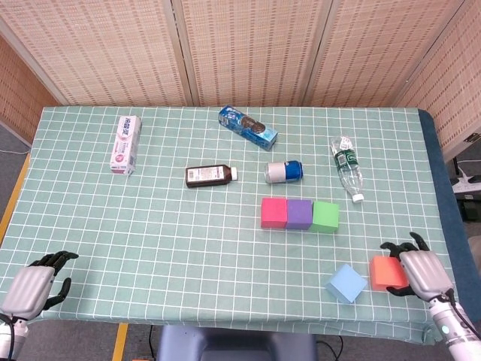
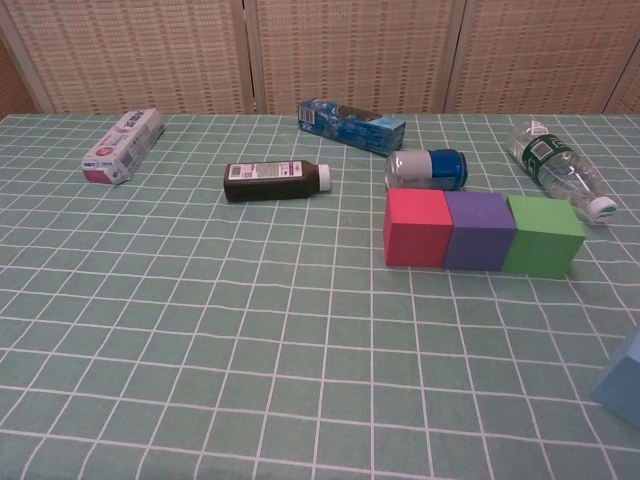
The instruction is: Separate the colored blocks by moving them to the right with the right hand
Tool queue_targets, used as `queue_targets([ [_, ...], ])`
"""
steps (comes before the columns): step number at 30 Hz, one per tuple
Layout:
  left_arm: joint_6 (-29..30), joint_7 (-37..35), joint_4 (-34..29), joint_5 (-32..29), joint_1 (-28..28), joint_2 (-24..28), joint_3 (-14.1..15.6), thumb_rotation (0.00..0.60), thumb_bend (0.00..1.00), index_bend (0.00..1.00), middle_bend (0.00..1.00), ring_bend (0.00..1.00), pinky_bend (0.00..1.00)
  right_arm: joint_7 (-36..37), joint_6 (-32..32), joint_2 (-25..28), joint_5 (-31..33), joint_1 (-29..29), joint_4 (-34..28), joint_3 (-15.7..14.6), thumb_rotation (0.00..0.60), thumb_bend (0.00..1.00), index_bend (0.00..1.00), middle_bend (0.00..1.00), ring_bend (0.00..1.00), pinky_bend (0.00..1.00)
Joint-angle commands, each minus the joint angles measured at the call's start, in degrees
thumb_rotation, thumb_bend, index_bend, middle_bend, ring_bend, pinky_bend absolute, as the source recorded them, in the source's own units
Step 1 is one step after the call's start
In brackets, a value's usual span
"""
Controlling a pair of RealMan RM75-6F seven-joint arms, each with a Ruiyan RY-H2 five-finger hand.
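- Orange block (image 1: 387, 272) near the table's front right edge — right hand (image 1: 422, 272) curls its fingers around it, gripping
- Blue block (image 1: 346, 283) just left of it, tilted
- Pink (image 1: 273, 213), purple (image 1: 299, 214), green (image 1: 325, 216) blocks touching in a row
- Left hand (image 1: 31, 289) at front left — fingers loosely curled, holding nothing

Right hand (image 1: 422, 272) with ribbed silver-grey back plate and black fingers, white wrist segment below it, left hand (image 1: 31, 289) matching, grey shell, black fingers

Open cloth lies right of the green block (image 1: 325, 216); the water bottle (image 1: 346, 167) crowds, seemingly, behind.
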Motion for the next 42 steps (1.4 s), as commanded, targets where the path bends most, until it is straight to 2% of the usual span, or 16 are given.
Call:
queue_targets([
  [1,0.01,-0.11,0.01,-0.07,0.00,0.04,-0.05,0.600,0.53,0.27,0.26,0.27,0.44,-2.47,-0.79,0.42,1.77,-0.35,-0.58,-0.37,0.600,0.02,0.24,0.58,0.26,0.05],
  [6,0.23,-0.47,0.10,0.07,0.08,0.10,-0.04,0.600,0.53,0.27,0.26,0.27,0.44,-6.90,-0.40,-0.33,5.14,-0.63,-0.68,0.17,0.600,0.02,0.24,0.58,0.26,0.05],
  [9,0.01,-0.50,0.12,-0.01,0.00,0.10,-0.02,0.600,0.53,0.27,0.26,0.27,0.44,-9.07,-0.87,-0.27,6.56,-0.51,-1.09,0.10,0.600,0.02,0.22,0.55,0.22,0.05],
  [14,-0.10,-0.35,0.08,0.04,-0.06,0.08,0.04,0.600,0.53,0.27,0.26,0.27,0.44,-10.73,-1.95,0.24,7.38,-0.16,-1.46,-0.21,0.600,0.02,0.11,0.31,0.03,0.04],
  [17,-0.13,-0.27,0.06,-0.08,-0.06,0.06,0.02,0.600,0.53,0.27,0.26,0.27,0.44,-11.39,-2.15,0.52,7.51,-0.03,-1.47,-0.26,0.600,0.02,0.03,0.14,0.00,0.04],
  [20,-0.20,-0.23,0.04,-0.09,-0.10,0.05,0.02,0.600,0.53,0.27,0.26,0.27,0.44,-10.58,-1.88,0.57,6.79,-0.15,-1.64,-0.13,0.600,0.01,0.00,0.03,0.00,0.04],
  [25,-0.30,-0.08,0.01,-0.04,-0.15,0.00,0.08,0.600,0.53,0.27,0.26,0.27,0.44,-6.44,-1.20,0.34,3.70,-0.42,-1.41,0.28,0.600,0.00,0.00,0.00,0.00,0.02],
  [27,-0.39,0.00,0.01,-0.04,-0.20,-0.06,0.08,0.600,0.53,0.27,0.26,0.27,0.44,-1.83,1.00,-1.33,1.56,-1.05,-0.69,1.51,0.600,0.00,0.00,0.00,0.00,0.02],
  [32,-0.61,0.23,-0.03,0.15,-0.35,-0.17,0.19,0.600,0.53,0.27,0.26,0.27,0.44,7.76,6.48,-7.67,-4.99,-0.83,5.89,5.13,0.600,0.00,0.00,0.00,0.00,0.02],
  [37,-0.71,0.37,0.02,0.06,-0.38,-0.25,0.22,0.600,0.53,0.27,0.26,0.27,0.44,10.41,2.49,-12.56,-4.16,3.00,11.57,7.89,0.600,0.00,0.00,0.00,0.00,0.02],
  [42,-0.68,0.41,0.10,-0.09,-0.37,-0.24,0.17,0.600,0.53,0.27,0.26,0.27,0.44,11.24,-4.23,-19.63,0.04,8.32,19.38,11.37,0.600,0.00,0.01,0.01,0.00,0.02],
])
